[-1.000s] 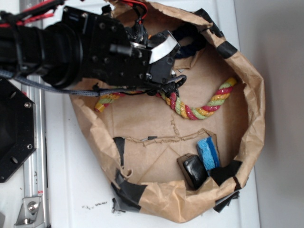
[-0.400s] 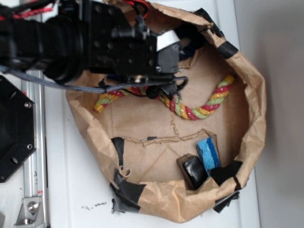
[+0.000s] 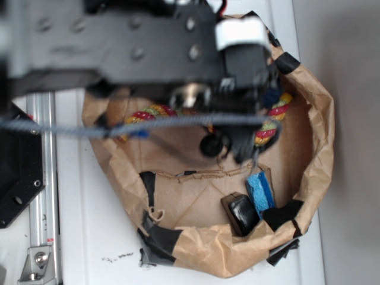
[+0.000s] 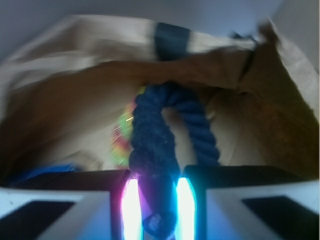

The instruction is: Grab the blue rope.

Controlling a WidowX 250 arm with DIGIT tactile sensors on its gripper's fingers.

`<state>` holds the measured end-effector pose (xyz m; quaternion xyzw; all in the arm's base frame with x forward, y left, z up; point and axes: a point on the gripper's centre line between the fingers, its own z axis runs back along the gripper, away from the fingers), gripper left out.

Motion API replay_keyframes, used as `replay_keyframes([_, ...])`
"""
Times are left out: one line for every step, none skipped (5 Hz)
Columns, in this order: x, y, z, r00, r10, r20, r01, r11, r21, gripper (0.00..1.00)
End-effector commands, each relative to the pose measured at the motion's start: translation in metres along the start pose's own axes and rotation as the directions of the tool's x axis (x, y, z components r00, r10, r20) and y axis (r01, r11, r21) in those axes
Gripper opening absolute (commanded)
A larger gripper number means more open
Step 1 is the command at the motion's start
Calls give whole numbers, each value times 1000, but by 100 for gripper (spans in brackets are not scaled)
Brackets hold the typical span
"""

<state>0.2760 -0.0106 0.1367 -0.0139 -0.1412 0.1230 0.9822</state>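
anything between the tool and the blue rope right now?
Nothing visible. In the wrist view the blue rope already runs between the fingers of the tool, which appear closed on it. The multicoloured rope lies behind.

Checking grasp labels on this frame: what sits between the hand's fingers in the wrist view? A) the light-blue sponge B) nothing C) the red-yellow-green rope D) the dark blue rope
D: in the wrist view the blue rope runs down between the two fingers of the hand, while the multicoloured rope lies behind it in the paper bag.
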Motion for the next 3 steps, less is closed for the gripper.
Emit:
replay_keyframes([-19, -6, 46, 984, -171, -42, 169, 984, -46, 0])
replay_keyframes([-22, 3, 49, 986, -157, -59, 155, 987, -28, 0])
replay_keyframes([-22, 3, 49, 986, -157, -59, 155, 987, -28, 100])
